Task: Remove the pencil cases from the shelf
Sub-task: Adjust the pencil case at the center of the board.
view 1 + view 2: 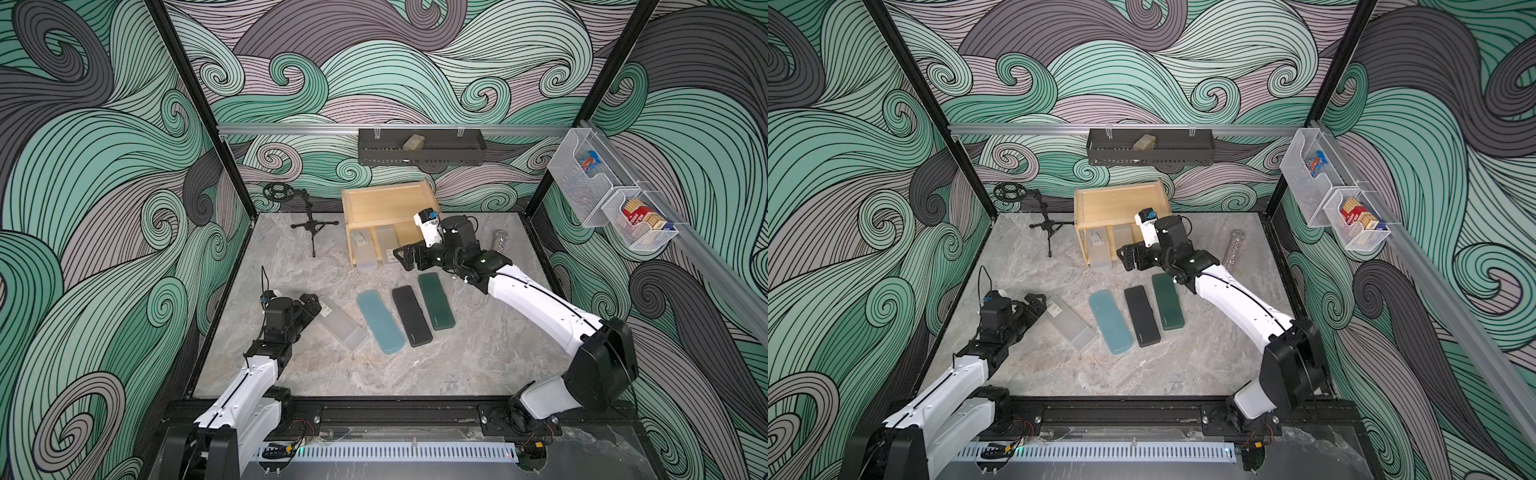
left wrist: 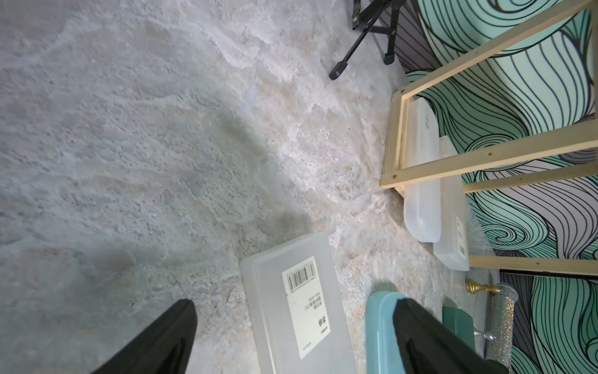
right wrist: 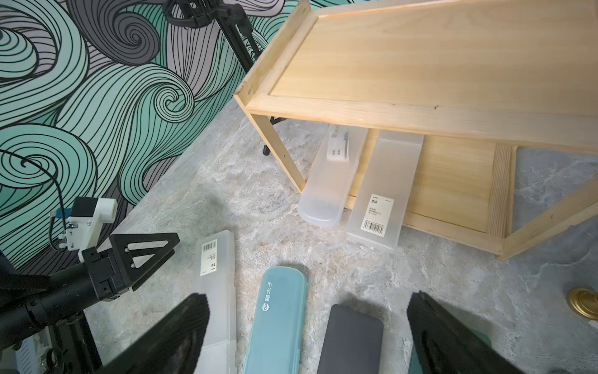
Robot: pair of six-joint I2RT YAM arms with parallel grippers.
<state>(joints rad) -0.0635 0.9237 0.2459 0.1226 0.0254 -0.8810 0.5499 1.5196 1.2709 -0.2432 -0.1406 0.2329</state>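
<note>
Grey marbled counter (image 1: 457,353) under swirl-patterned walls carries the wooden shelf (image 1: 386,199) at its back. Both pairs of jaws stand wide and hold nothing: the right jaws hang just before the shelf's lower tier, and the left jaws sit at the end of a frosted case (image 1: 338,328) lying on the counter.

Likely trouble: a rounded frosted case (image 3: 326,181) and a stickered frosted case (image 3: 382,191) lie just beside each other on the lower tier, poking past its front edge. A pinch on one may drag its neighbour, and wide jaws may knock the corner post (image 3: 281,152) and shove the light shelf.

Six pencil cases: three frosted, one teal-blue case (image 1: 380,322), one black case (image 1: 411,316), one dark green case (image 1: 435,301); four on the counter, two on the shelf
</note>
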